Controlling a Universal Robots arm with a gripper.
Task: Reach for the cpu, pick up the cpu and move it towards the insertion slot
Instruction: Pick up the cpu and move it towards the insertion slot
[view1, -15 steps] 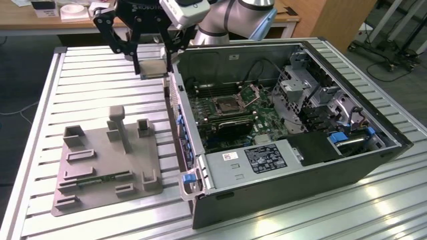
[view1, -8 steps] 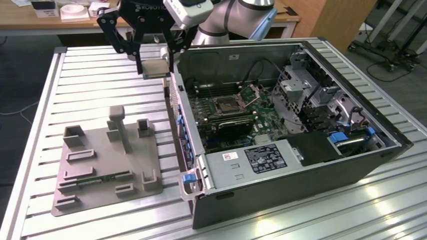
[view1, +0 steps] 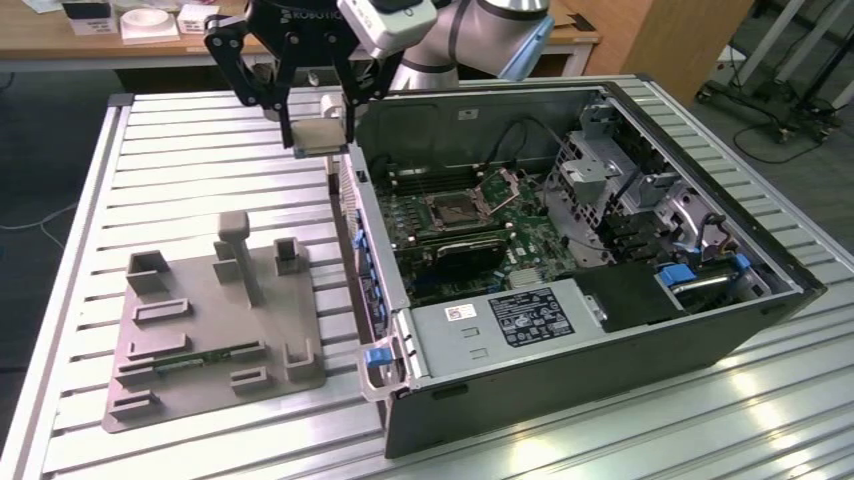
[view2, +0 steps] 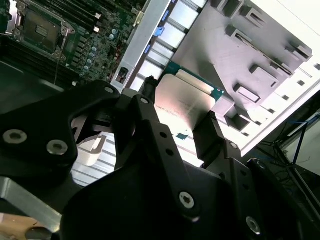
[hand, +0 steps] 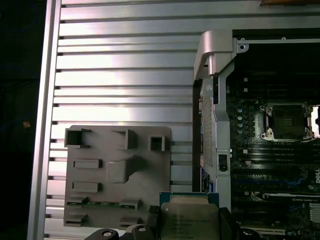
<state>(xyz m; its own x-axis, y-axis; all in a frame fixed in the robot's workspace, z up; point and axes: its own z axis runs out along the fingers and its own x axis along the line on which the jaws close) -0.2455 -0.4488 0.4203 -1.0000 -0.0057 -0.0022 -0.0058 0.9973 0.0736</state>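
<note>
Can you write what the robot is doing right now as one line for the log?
hand: shut on cpu | held up over case edge | insertion slot: flap open, empty

Tiny illegible print on the cpu (hand: 189, 220) top plate.

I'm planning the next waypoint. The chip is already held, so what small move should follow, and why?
Probably carry it sideways toward the exterior view's right, staying high. The pincer holds the cpu outside the case wall, while the insertion slot lies open inside the case.
</note>
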